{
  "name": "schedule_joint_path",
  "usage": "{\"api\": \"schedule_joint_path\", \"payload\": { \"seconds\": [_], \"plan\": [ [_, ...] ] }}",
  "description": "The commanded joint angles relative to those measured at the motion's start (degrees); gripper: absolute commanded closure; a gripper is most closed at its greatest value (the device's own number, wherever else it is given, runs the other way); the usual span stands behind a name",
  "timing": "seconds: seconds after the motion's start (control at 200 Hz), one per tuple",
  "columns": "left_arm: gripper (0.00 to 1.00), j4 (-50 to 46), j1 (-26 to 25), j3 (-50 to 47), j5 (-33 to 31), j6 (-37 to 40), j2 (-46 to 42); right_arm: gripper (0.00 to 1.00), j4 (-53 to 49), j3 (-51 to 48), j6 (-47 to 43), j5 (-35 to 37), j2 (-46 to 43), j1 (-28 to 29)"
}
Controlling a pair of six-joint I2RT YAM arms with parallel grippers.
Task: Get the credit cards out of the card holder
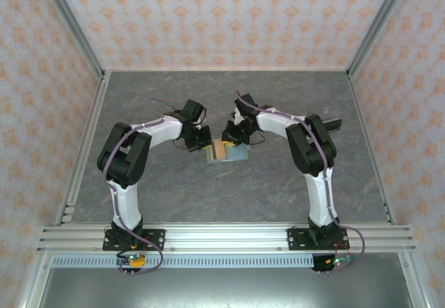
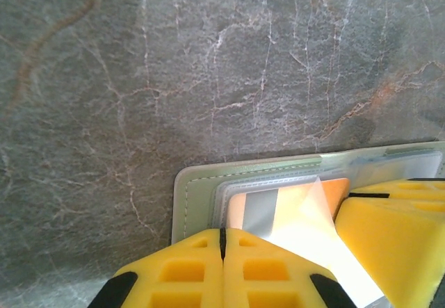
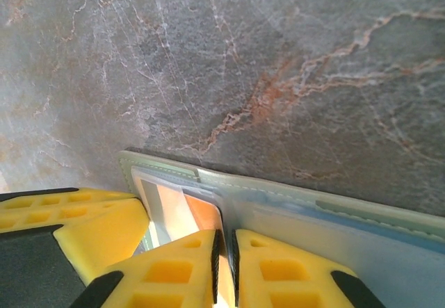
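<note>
The sage-green card holder point(image 1: 238, 153) lies open on the grey table between both arms. An orange-yellow card point(image 2: 300, 204) with a grey stripe sits in its left pocket and sticks partly out. My left gripper point(image 2: 223, 237) is shut, its yellow tips pressed together over the holder's left edge point(image 2: 189, 200), with nothing visible between them. My right gripper point(image 3: 226, 252) is part open at the orange card point(image 3: 203, 214) at the fold of the holder point(image 3: 292, 195). In the top view the left gripper point(image 1: 204, 143) and right gripper point(image 1: 230, 135) meet over the holder. The dark cards are hidden.
A dark flat object point(image 1: 334, 122) lies on the table behind the right arm. Patterned walls and aluminium posts close in the table on three sides. The other gripper's yellow finger point(image 2: 393, 228) crowds the holder's right side.
</note>
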Motion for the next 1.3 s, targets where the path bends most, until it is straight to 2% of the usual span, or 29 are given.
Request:
{"api": "schedule_joint_path", "payload": {
  "seconds": [0.0, 0.21, 0.606, 0.816, 0.951, 1.091, 1.296],
  "plan": [
    [0.96, -0.96, -0.30, 0.03, -0.08, 1.22, 3.21, 0.85, 2.17, -1.21, -0.16, -2.41, -0.08, 0.41],
    [0.98, 0.35, -0.30, 0.31, 4.75, 3.04, 3.94, 0.85, 3.68, -2.03, -1.21, -5.08, -0.53, 0.61],
    [0.99, 0.57, -1.04, 2.36, 10.46, 6.72, 3.85, 0.85, -0.60, 0.18, -4.26, -3.22, 0.62, 2.03],
    [0.98, -1.64, -1.08, 2.97, 6.86, 6.75, 3.25, 0.95, -1.54, 0.03, -4.48, -0.92, -0.79, 2.17],
    [0.93, -4.11, -0.48, 3.26, 2.76, 6.85, 1.37, 1.00, -2.04, -1.54, -4.61, 3.47, -3.93, 1.84],
    [0.81, -5.05, 0.24, 2.83, 0.83, 7.14, -1.09, 1.00, -1.39, -4.76, -4.19, 6.77, -7.43, 0.90],
    [0.76, -5.30, 0.53, 2.98, 1.06, 7.29, -3.34, 1.00, -0.70, -7.41, -3.94, 8.41, -10.03, -0.07]
  ]
}}
